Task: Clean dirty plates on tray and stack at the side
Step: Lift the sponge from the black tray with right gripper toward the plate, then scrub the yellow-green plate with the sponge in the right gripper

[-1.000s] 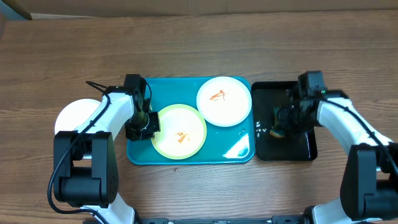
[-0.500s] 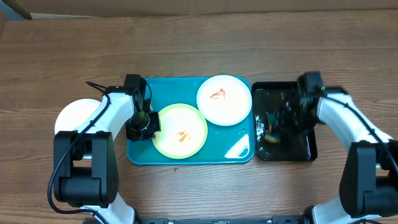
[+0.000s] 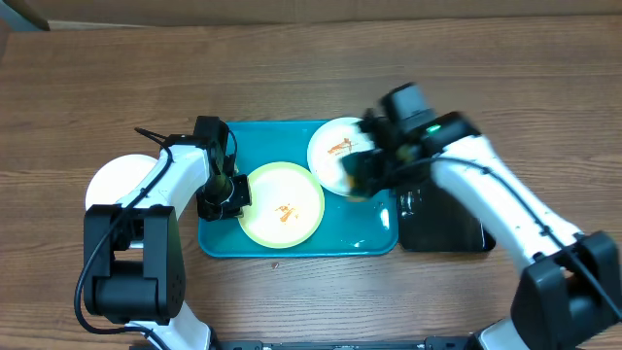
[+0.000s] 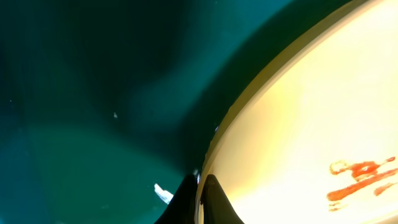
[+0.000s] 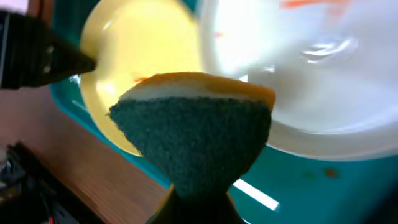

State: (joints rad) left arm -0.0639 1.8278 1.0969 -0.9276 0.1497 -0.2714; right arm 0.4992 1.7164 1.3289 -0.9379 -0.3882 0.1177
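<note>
Sponge (image 5: 193, 134) green-faced, wrist view; plates (image 5: 311, 93) behind

You had the right gripper (image 5: 195, 198) pinched shut on the narrow lower end of the sponge (image 5: 193, 127), its dark green scouring face toward the camera and a yellow layer along its top. Behind it, the yellow-green plate (image 5: 140, 40) lay to the left and the white plate (image 5: 311, 87) to the right, blurred, with an orange smear at its far edge. Both sat on the tray (image 5: 298, 183), whose edge ran diagonally against the desk (image 5: 87, 171). The left gripper (image 5: 84, 60) showed as a dark tip at the yellow-green plate's rim.
</note>
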